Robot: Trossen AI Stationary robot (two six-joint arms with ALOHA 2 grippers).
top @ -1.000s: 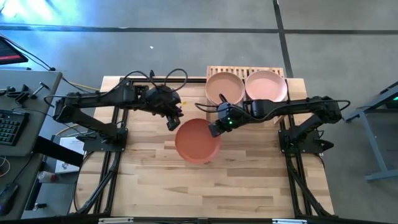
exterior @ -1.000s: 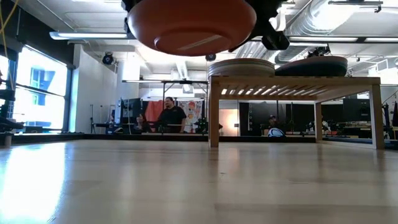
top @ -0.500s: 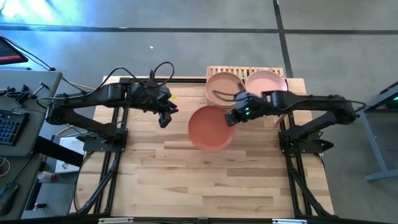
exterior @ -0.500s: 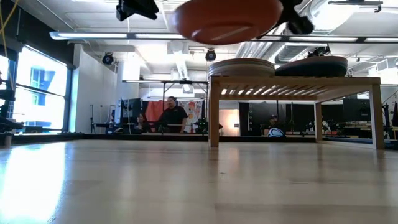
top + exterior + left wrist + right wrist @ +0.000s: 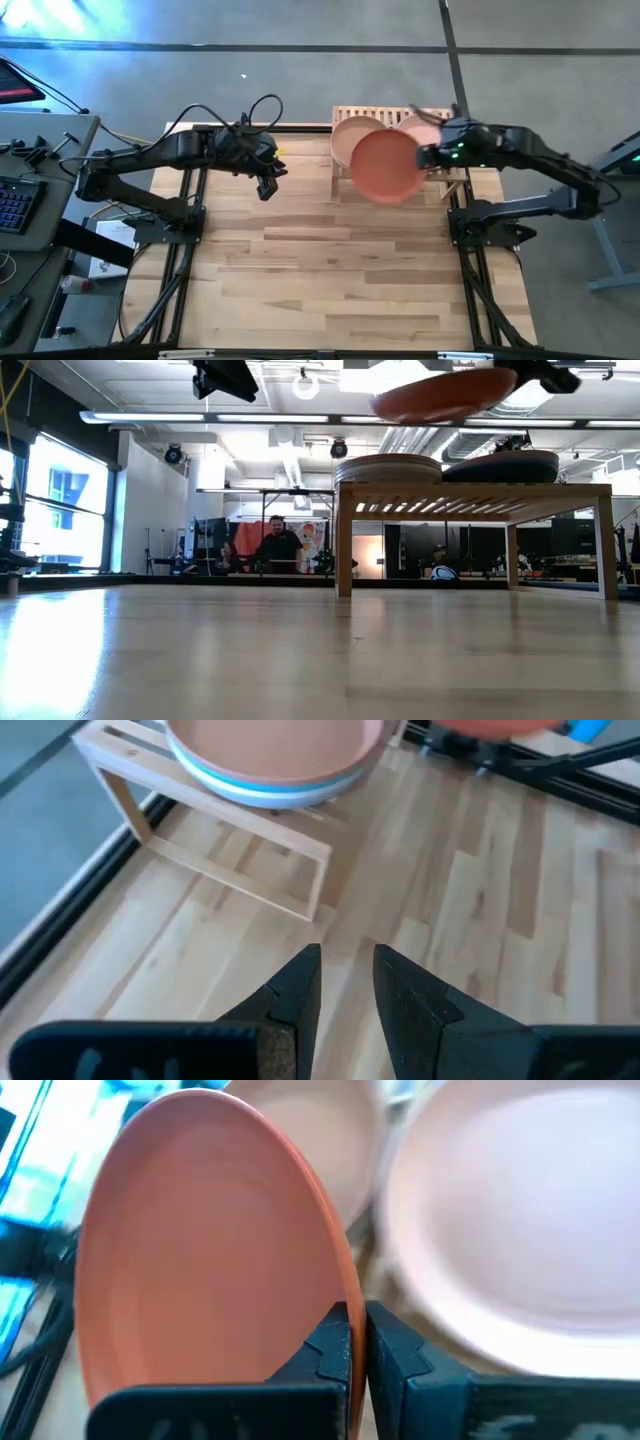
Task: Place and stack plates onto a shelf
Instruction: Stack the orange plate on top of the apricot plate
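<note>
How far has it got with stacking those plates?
Two stacks already sit on the shelf, topped by a peach plate and a pink plate. The right claw holds the terracotta-orange plate above them, not yet set down. The left claw waits empty.

Robotics lab, likely: exposed ceiling ducts (image 5: 560, 435), workbench with keyboard (image 5: 15, 205), person (image 5: 275, 545) at far benches.

Butcher-block tabletop (image 5: 330, 270), light wood planks. Shelf (image 5: 345, 112) stands at far edge, right of centre: low slatted rack on short legs. Two plate stacks side by side on shelf: peach plate (image 5: 345, 135) tops left stack, blue plate (image 5: 270, 792) just under it; pink plate (image 5: 425, 128) tops right stack.
</note>
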